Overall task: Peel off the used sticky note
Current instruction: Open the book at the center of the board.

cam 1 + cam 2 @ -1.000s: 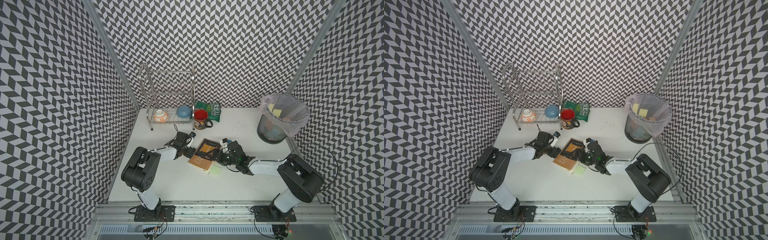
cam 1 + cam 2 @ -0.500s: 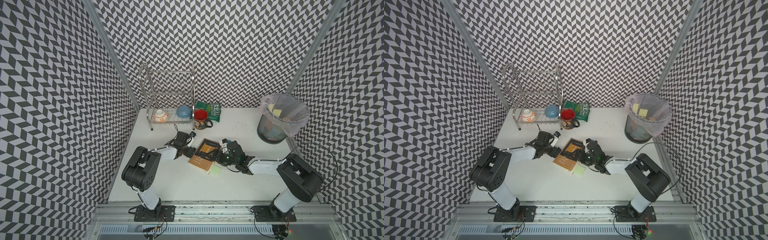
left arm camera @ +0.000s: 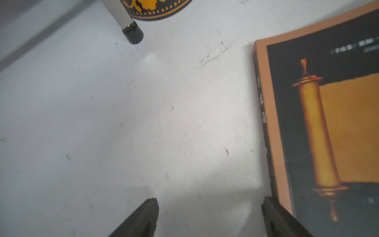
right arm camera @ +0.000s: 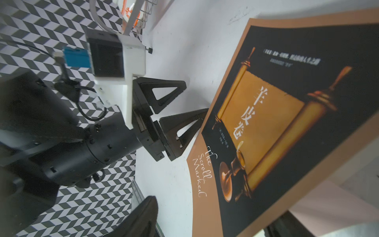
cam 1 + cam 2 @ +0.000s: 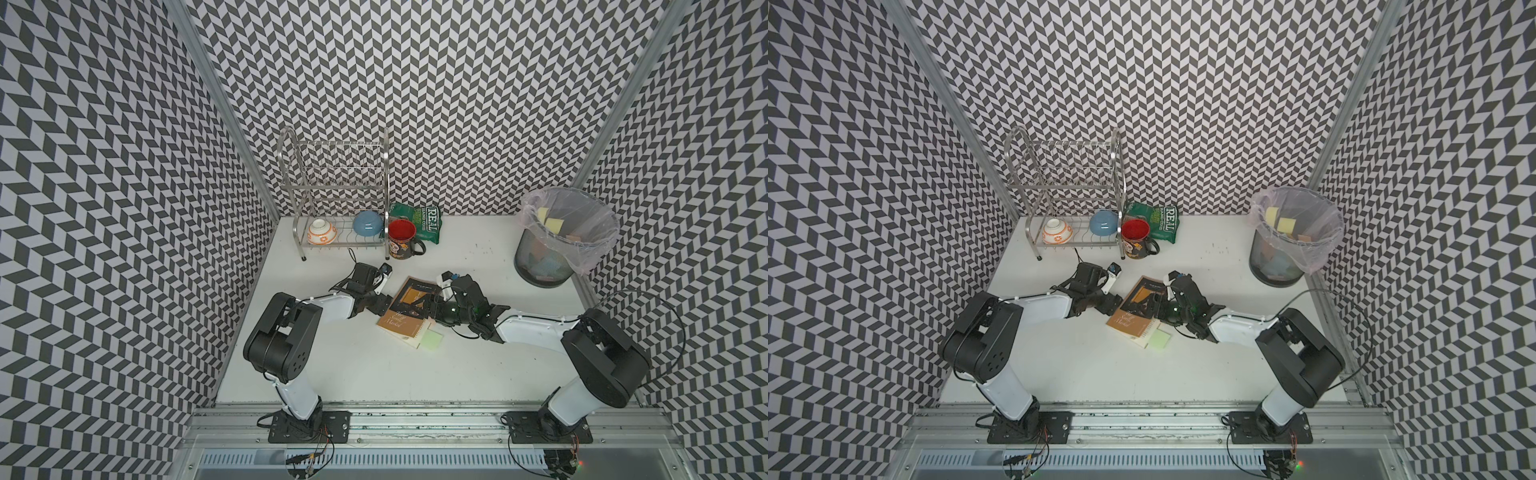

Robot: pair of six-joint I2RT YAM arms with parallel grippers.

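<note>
A brown and black book (image 5: 405, 316) (image 5: 1133, 309) lies mid-table. The light green sticky note (image 5: 431, 339) (image 5: 1159, 340) pokes out from under its near right corner. My left gripper (image 5: 384, 301) (image 3: 209, 203) is open beside the book's left edge, one fingertip (image 3: 266, 203) against the spine (image 3: 264, 115). My right gripper (image 5: 432, 307) (image 4: 215, 221) is open at the book's right side. In the right wrist view the book cover (image 4: 276, 123) curves upward and its edge runs between the wide-apart jaws. The left gripper (image 4: 194, 100) shows there too. Neither wrist view shows the sticky note.
A lined waste bin (image 5: 565, 237) holding several discarded notes stands at the back right. A metal dish rack (image 5: 336, 187) with two bowls, a red mug (image 5: 402, 239) and a green snack bag (image 5: 419, 222) sit at the back. The rack foot (image 3: 132, 33) is near the left gripper.
The right wrist has shifted slightly toward the back of the table over the book. The left arm and the sticky note have not moved.
</note>
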